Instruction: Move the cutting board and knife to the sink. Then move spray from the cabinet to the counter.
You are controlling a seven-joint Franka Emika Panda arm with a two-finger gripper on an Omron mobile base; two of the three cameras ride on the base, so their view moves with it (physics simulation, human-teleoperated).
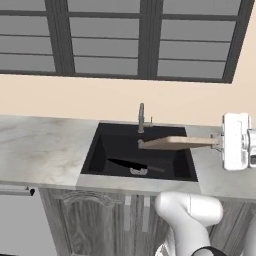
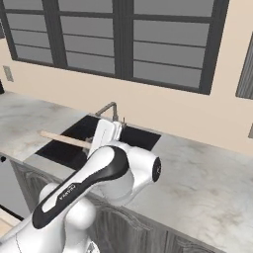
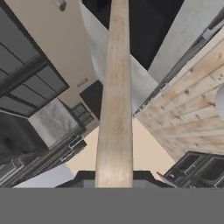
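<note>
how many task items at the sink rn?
2: the knife lies on the sink floor; the board is held over the basin in the pincer, not yet down.

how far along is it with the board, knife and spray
Done: the knife already lies on the bottom of the sink. In hand: the end effector is shut on the cutting board, holding it by one end steeply tilted over the basin, not yet set down. Left: lowering the board into the sink, then taking the spray from the cabinet to the counter.
</note>
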